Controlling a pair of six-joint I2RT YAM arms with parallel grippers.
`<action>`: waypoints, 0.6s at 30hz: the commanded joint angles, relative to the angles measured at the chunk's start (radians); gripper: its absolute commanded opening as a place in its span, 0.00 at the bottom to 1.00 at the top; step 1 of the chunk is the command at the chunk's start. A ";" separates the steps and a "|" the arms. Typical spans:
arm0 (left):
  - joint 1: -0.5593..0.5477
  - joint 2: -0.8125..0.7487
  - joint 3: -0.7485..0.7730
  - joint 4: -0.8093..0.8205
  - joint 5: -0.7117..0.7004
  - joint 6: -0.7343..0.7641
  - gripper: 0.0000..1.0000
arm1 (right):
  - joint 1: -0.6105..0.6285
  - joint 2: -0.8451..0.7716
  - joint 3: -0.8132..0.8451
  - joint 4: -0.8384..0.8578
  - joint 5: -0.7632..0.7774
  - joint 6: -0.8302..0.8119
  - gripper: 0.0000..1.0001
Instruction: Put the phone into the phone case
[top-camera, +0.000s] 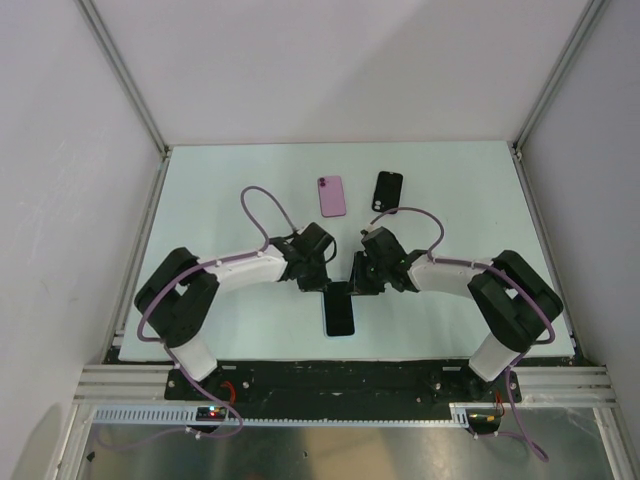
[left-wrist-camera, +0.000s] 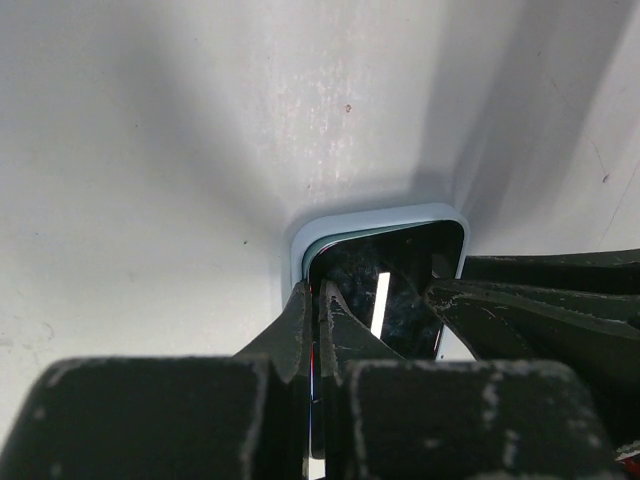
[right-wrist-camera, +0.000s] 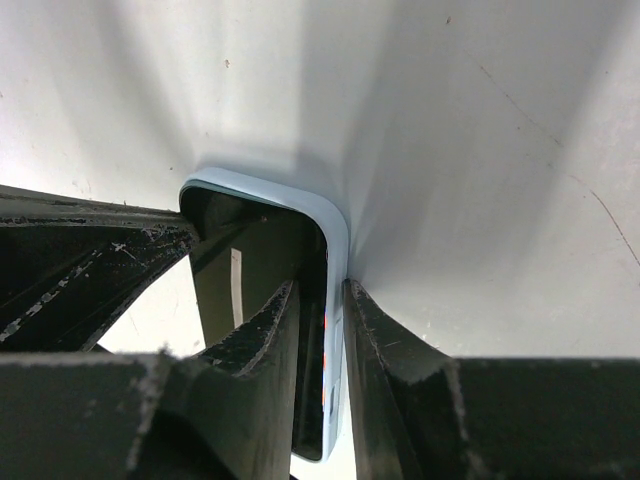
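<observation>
Pale blue phone case (left-wrist-camera: 375, 214) lies on the surface (top-camera: 220, 190) with the dark phone (left-wrist-camera: 400, 275) inside; my left end effector (left-wrist-camera: 318, 322) pinches its left rim tight, my right end effector (right-wrist-camera: 336, 310) clamps the right rim.

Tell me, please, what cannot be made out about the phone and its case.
- Top view: the left gripper and right gripper cover the phone's far end; its case rim shows only along the left and near edges.
- Left wrist view: fingers hide the phone case's near part, so seating is unclear.
- Right wrist view: fingers and the bottom edge cut off the rest.
- Too small to tell phone from case: pink item, black item.
</observation>
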 joint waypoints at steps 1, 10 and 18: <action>-0.066 0.175 -0.045 0.145 0.043 -0.056 0.00 | 0.011 0.047 0.028 0.074 0.036 -0.008 0.27; -0.091 0.236 -0.066 0.145 -0.010 -0.082 0.00 | 0.060 0.060 0.083 -0.013 0.155 -0.047 0.27; -0.115 0.252 -0.120 0.146 -0.064 -0.126 0.00 | 0.083 0.081 0.090 -0.033 0.191 -0.049 0.27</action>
